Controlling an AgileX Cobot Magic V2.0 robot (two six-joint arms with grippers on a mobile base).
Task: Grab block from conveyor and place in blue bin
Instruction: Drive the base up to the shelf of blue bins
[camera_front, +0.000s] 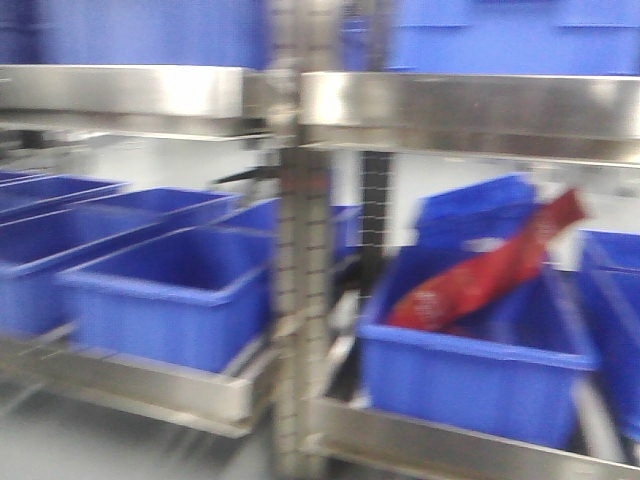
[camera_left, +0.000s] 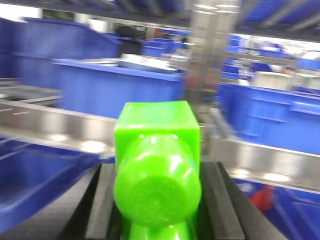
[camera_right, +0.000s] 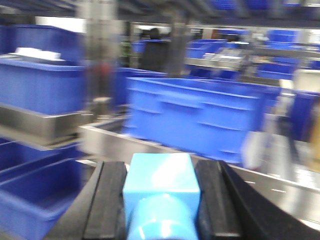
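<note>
My left gripper (camera_left: 157, 200) is shut on a bright green block (camera_left: 156, 165) with a square end and a rounded stud; black pads press both its sides. In the right wrist view a light blue block (camera_right: 161, 192) sits clamped between the black pads of my right gripper (camera_right: 161, 200), which is shut on it. Blue bins fill the steel shelves ahead: one empty blue bin (camera_front: 165, 295) at the left, another (camera_front: 470, 375) at the right holding a red packet (camera_front: 490, 270). The conveyor is out of view. All views are motion-blurred.
A perforated steel upright post (camera_front: 300, 290) stands between the two shelf bays. A steel shelf rail (camera_front: 470, 110) runs overhead with more blue bins above it. Steel shelf edges (camera_left: 55, 127) (camera_right: 45, 125) and further blue bins (camera_right: 200, 115) lie close ahead of both wrists.
</note>
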